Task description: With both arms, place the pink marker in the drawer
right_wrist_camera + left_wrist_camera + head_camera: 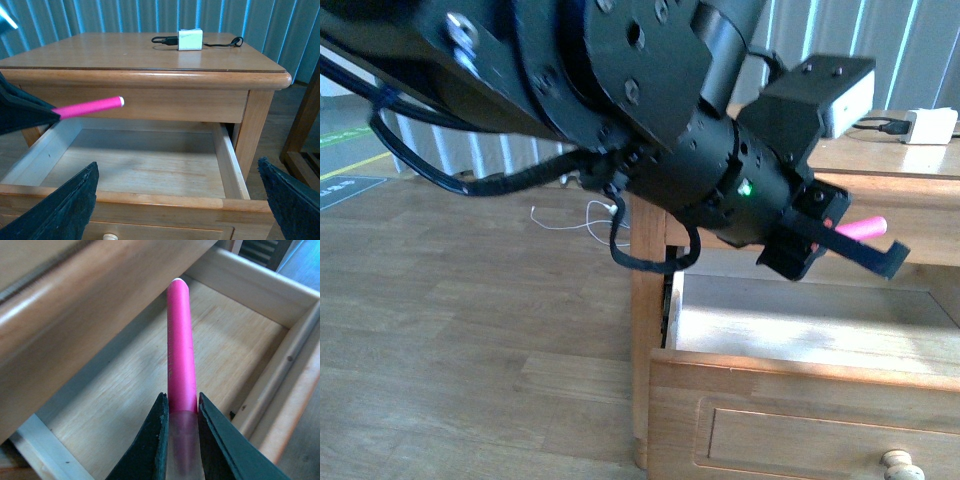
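The pink marker is held in my left gripper, which is shut on it and hovers above the open drawer. In the left wrist view the marker juts out from between the two dark fingers over the drawer's pale wood floor. In the right wrist view the marker pokes in over the open drawer, with its pale cap pointing toward the middle. My right gripper is open and empty, in front of the drawer front, whose round knob shows low down.
The wooden nightstand's top carries a small white box with a black cable. A drawer front with a round knob shows low down in the front view. A wooden frame stands beside the nightstand. Wood floor lies to the left.
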